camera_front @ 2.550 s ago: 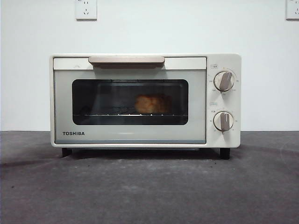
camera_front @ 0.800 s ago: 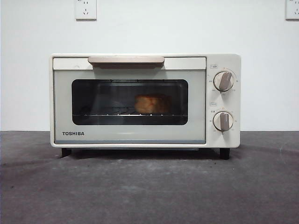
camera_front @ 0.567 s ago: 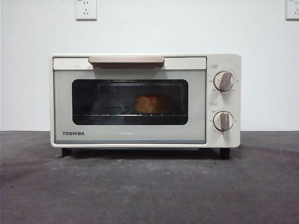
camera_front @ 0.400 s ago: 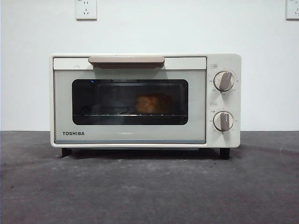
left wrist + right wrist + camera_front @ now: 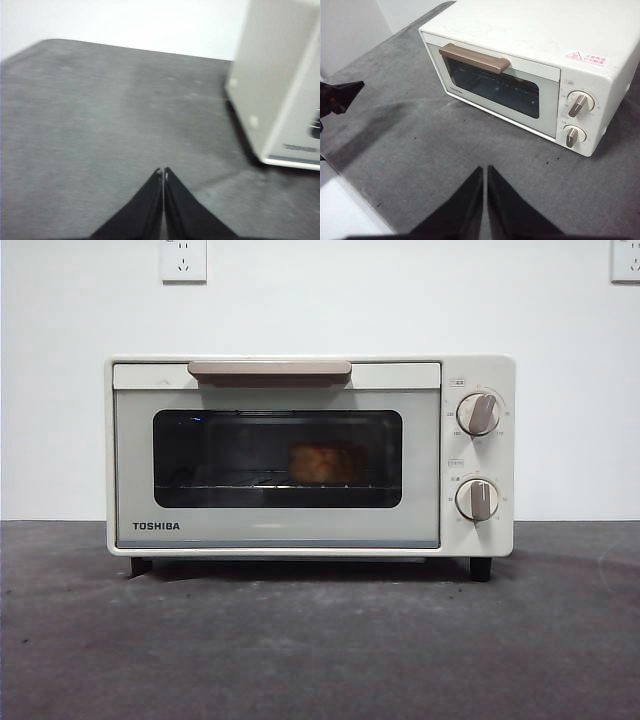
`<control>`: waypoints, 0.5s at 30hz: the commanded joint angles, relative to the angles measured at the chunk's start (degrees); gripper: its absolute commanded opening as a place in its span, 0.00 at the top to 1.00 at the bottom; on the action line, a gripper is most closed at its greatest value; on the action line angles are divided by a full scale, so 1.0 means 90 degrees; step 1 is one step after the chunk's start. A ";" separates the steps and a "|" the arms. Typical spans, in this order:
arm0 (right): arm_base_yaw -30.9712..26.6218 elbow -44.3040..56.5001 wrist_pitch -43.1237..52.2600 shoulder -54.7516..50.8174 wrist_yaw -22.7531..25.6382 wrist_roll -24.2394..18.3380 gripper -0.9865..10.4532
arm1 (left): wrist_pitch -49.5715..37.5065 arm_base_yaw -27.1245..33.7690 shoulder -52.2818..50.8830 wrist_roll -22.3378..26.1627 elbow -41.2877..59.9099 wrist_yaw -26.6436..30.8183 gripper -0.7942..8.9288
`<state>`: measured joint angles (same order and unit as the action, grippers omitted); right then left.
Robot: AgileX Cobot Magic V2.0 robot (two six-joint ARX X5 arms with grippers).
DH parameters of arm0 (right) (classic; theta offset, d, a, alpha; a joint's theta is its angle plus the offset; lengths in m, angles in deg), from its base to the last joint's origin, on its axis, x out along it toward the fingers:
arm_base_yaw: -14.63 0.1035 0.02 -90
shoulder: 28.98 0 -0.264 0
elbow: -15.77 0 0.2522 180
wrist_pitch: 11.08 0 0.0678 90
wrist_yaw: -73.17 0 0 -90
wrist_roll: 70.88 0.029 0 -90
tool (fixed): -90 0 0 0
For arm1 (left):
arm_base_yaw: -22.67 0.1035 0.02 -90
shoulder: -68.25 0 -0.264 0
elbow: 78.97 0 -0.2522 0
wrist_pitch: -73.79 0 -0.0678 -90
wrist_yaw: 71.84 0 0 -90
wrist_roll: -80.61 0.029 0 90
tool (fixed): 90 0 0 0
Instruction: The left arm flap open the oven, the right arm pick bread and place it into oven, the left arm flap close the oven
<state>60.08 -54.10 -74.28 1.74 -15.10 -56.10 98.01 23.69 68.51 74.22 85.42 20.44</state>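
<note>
The cream-white oven (image 5: 310,455) stands at the middle of the table with its door shut and its beige handle (image 5: 270,368) up top. Behind the dark glass the golden-brown bread (image 5: 322,463) rests on the wire rack. My left gripper (image 5: 163,172) is shut and empty, hovering over bare table off one side of the oven (image 5: 285,90). From above and in front of the oven (image 5: 530,75), my right gripper (image 5: 485,170) is shut and holds nothing. The left gripper's black tip (image 5: 340,95) shows at that view's edge. Neither arm appears in the front view.
Two beige knobs (image 5: 478,413) sit on the oven's right panel. Grey table (image 5: 320,640) stretches in front of the oven. A white wall with two sockets (image 5: 184,260) rises behind.
</note>
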 commanded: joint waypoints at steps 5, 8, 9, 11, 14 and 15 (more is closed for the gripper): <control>0.0049 -0.0109 0.0066 0.0017 0.0022 -0.0073 0.91 | 0.0022 0.0015 -0.0010 0.0104 0.0129 0.0160 0.91; 0.0049 -0.0109 0.0066 0.0017 0.0022 -0.0073 0.91 | 0.0046 0.0005 -0.0007 0.0119 0.0129 -0.0177 0.91; 0.0049 -0.0109 0.0066 0.0017 0.0022 -0.0073 0.91 | 0.0046 0.0002 -0.0010 0.0119 0.0129 -0.0267 0.91; 0.0049 -0.0109 0.0066 0.0017 0.0022 -0.0073 0.91 | 0.0041 -0.0024 -0.0010 0.0141 0.0129 -0.0398 0.91; 0.0049 -0.0109 0.0066 0.0017 0.0022 -0.0073 0.91 | 0.0041 -0.0083 -0.0010 0.0141 0.0129 -0.0403 0.91; 0.0049 -0.0109 0.0066 0.0017 0.0022 -0.0073 0.91 | 0.0041 -0.0104 -0.0010 0.0138 0.0129 -0.0401 0.91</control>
<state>60.08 -54.10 -74.28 1.74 -15.08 -56.10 98.03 22.88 68.51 74.77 85.42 17.54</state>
